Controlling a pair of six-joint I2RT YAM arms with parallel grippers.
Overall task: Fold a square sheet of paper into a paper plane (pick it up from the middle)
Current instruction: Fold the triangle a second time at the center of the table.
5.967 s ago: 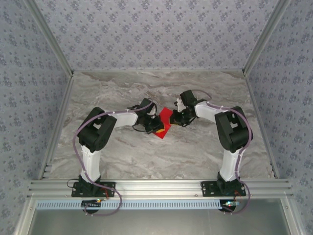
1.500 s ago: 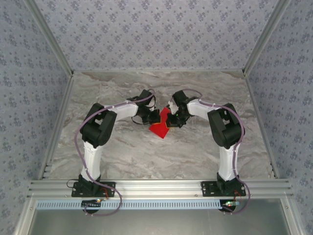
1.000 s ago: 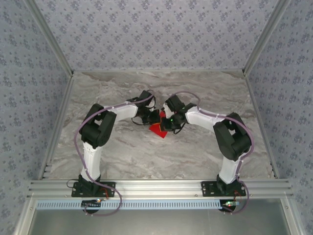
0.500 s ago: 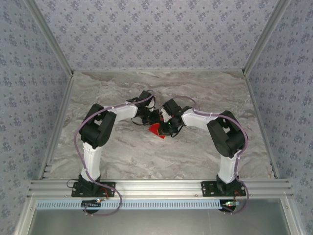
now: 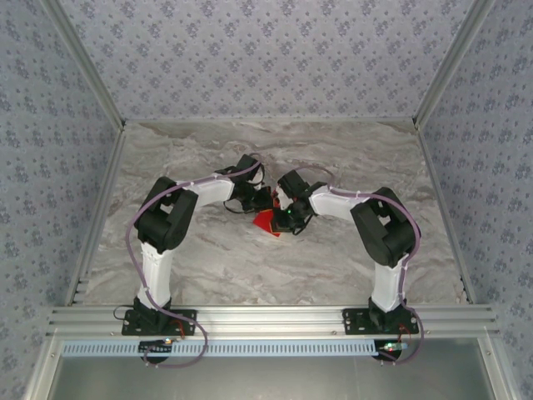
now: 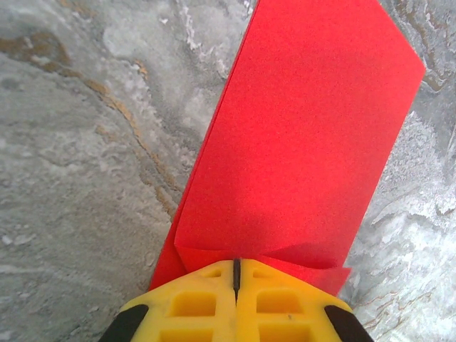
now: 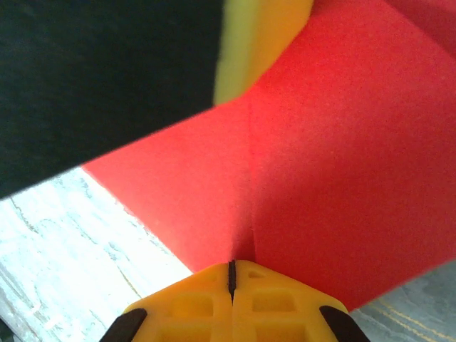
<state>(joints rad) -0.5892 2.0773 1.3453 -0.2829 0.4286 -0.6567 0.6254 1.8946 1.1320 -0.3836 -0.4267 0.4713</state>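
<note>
Your left end effector (image 5: 263, 202) and your right end effector (image 5: 289, 218) meet nose to nose over the middle of the grey marbled counter (image 5: 208, 258), with both arms bent in toward each other. The square sheet of paper (image 5: 267, 222) sits between them. In the top view it is a small angular patch of bright red, partly covered by the 2 wrists.

In the left wrist view, the 2 yellow fingers (image 6: 192, 303) are pressed together, leaving just a thin dark seam. They are clamped on the near edge of the red paper. From there the sheet runs away from the fingers as a long folded strip with straight sides, and its far end is cut off at an angle. A narrow flap shows on each side right at the fingertips. The veined counter surface shows along both sides of the strip.

In the right wrist view, the yellow fingers (image 7: 278, 303) are also closed tight and press on the paper. A crease runs straight up the red surface from the seam between them. At the top of that view you can see a yellow finger and the black body of the left end effector, touching the same sheet. A pale area of counter lies at the lower left.
</note>
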